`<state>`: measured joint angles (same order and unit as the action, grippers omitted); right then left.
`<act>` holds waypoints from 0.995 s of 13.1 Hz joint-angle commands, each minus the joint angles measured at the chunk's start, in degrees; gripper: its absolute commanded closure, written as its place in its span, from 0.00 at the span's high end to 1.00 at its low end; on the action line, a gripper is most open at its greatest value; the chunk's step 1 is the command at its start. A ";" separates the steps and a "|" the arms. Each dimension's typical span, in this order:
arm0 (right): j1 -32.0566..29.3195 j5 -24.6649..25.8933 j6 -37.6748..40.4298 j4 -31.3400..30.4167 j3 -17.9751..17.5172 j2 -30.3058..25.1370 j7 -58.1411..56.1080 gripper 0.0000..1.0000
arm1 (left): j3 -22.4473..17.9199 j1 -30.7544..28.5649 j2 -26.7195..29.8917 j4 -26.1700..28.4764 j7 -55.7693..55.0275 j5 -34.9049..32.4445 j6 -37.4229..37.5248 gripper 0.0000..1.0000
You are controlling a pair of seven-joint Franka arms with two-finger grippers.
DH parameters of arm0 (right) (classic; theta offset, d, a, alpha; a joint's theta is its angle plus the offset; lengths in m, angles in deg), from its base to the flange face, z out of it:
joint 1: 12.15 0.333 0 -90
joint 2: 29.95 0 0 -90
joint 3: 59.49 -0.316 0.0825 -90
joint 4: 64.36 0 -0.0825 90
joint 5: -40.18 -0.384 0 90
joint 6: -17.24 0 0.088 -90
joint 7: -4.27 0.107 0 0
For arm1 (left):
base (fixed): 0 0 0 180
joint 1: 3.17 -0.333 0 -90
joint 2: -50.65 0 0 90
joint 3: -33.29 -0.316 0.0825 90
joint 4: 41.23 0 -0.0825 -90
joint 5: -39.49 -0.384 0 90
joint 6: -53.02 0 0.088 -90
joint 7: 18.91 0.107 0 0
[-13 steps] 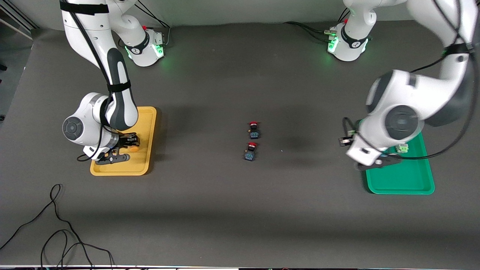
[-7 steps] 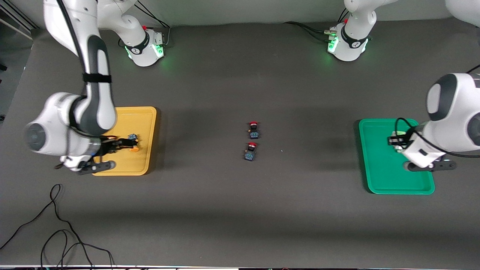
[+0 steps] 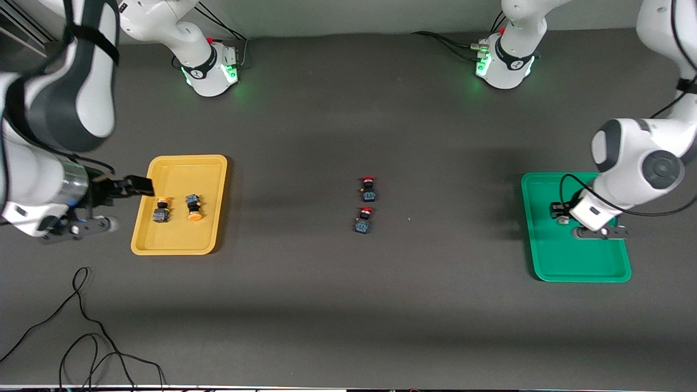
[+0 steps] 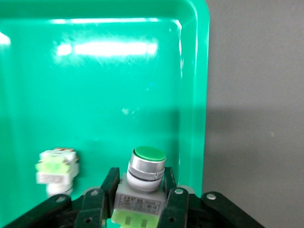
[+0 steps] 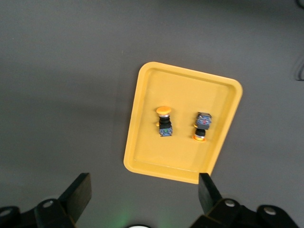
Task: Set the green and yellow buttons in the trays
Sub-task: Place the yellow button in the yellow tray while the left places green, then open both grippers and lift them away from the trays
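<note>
Yellow tray (image 3: 215, 163) has both yellow buttons (image 3: 193, 207), my right tool (image 5: 142, 190) spread above; my left tool (image 4: 137, 202) pinches the last green button (image 4: 145, 175) over the green tray (image 3: 544, 261), one green button (image 4: 55, 169) lying at nine o'clock.

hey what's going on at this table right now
Two arms are sorting buttons into trays. Both yellow buttons lie in the yellow tray, and the right gripper is open above the table beside it. The left gripper holds a green button over the green tray, where another green one lies. Two red-capped switches sit mid-table.
</note>
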<state>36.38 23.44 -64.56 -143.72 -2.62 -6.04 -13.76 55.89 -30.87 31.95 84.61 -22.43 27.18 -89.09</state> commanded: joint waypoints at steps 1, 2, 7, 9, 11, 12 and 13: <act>0.34 3.11 1.21 0.35 0.00 -3.33 1.33 1.00 | -0.97 -2.00 -1.85 4.24 0.97 -3.31 -8.94 0.00; 0.26 3.72 1.21 0.09 0.00 -4.47 1.51 1.00 | -1.77 -2.18 -3.43 4.68 0.97 -4.11 -11.50 0.00; -0.27 7.42 0.68 -1.58 -0.70 -8.34 5.20 1.00 | -2.57 -2.09 -5.12 4.60 0.09 -4.12 -12.58 1.00; -1.76 8.29 0.07 -2.55 -1.75 -9.58 5.46 1.00 | -2.57 -2.09 -4.60 3.90 0.09 -4.12 -10.57 1.00; -7.79 12.76 -2.38 -5.78 -10.31 -14.21 8.70 1.00 | -2.39 -2.09 -1.71 0.83 0.09 -4.03 -2.87 1.00; -13.14 15.57 -4.57 -8.94 -17.50 -17.63 10.72 1.00 | -2.13 -1.92 0.74 -1.45 0.18 -3.60 3.70 1.00; -19.37 18.03 -6.86 -12.80 -25.23 -20.80 12.30 1.00 | -1.60 -1.74 2.94 -4.08 0.36 -3.33 10.64 1.00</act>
<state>25.07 36.63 -66.92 -148.08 -15.73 -17.98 -6.08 53.43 -32.89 28.94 83.89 -22.24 23.85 -89.49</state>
